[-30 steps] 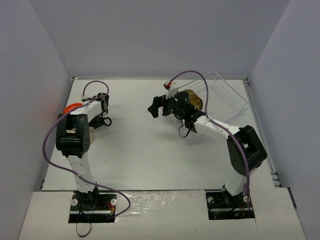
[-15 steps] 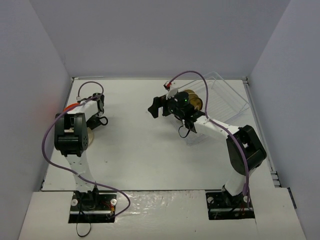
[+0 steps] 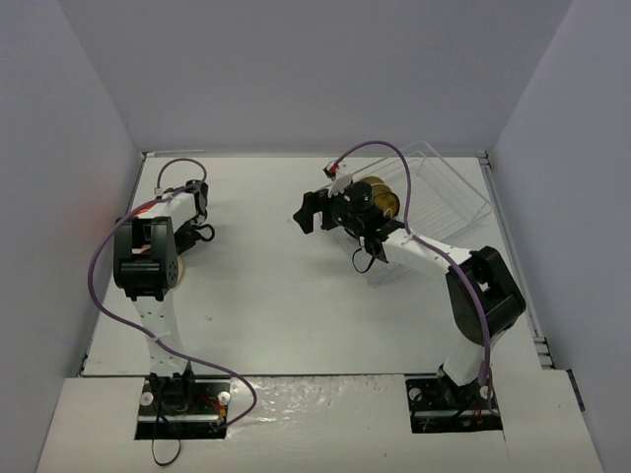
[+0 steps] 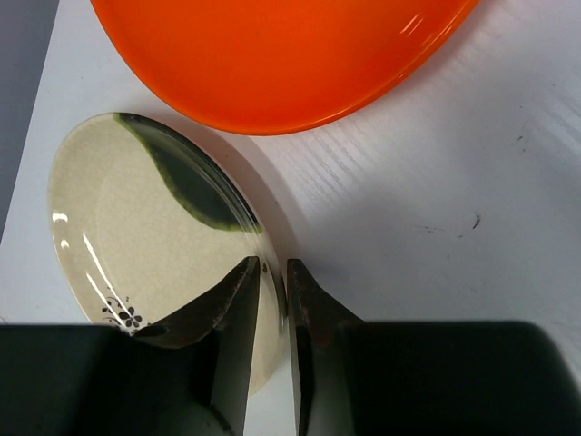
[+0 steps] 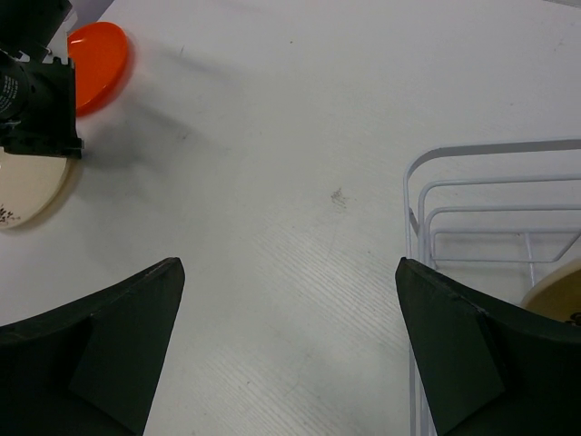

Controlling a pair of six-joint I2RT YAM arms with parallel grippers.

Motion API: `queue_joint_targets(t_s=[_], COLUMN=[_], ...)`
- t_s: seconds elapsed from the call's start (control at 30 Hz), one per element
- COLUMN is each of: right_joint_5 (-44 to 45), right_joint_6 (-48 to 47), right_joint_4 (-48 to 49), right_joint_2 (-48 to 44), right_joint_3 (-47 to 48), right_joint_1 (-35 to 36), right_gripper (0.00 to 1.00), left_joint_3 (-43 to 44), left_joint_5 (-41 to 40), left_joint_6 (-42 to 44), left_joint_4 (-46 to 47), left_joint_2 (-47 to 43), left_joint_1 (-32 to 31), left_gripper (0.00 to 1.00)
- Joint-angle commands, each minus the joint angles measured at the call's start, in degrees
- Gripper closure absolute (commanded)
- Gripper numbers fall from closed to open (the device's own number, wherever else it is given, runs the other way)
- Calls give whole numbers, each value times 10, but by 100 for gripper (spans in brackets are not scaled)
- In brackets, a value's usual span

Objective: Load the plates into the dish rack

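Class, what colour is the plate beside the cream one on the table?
Bright orange plate; left wrist view shows it best.

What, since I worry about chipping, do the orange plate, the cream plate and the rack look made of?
The orange plate: glossy, uniform colour, sharp highlights; plastic or glazed ceramic.
The cream plate: glazed ceramic probably; faint crackle, painted flowers, dark brushstroke.
The dish rack: white coated metal wire; the table shows through.

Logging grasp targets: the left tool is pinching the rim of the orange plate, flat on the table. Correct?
Not the orange one. The left tool is pinching the rim of the cream plate, flat on the table. The orange plate lies just beyond it, untouched. The left wrist view shows it.
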Motion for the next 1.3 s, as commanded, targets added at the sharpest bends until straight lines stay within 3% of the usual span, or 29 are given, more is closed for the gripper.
queue_joint_targets(t_s=[0.0, 0.07, 0.23, 0.4, 0.57, 0.7, 0.87, 1.0, 1.13, 1.27], right_joint_5=[23, 34, 35, -4, -36, -71, -22, 17, 45, 48], right_joint_6=[-8, -7, -5, -22, -83, -170, -243, -212, -195, -263], right_joint_4=[28, 27, 59, 97, 88, 102, 101, 168, 263, 216], right_joint_2=[-44, -47, -63, -81, -78, -85, -79, -68, -79, -89], right_joint_3=[3, 1, -20, -40, -35, -51, -56, -67, -121, -111], right_joint_1=[5, 4, 1, 3, 17, 55, 120, 140, 150, 152], right_gripper=[0, 0, 0, 0, 0, 0, 0, 0, 0, 0], left_joint_3=[4, 2, -37, -99, -151, -150, -152, -150, -162, -179], left_joint_5=[11, 11, 24, 16, 25, -12, -42, -46, -121, -120], left_joint_6=[-6, -6, 7, -11, -27, -64, -118, -155, -248, -273], left_joint_4=[-26, -23, 10, 59, 125, 150, 227, 275, 293, 316], left_joint_2=[0, -1, -45, -180, -340, -418, -456, -466, -487, -525], left_joint_1=[0, 0, 0, -33, -135, -228, -306, -338, -362, -363], left_gripper=[95, 100, 100, 100, 100, 100, 100, 100, 100, 100])
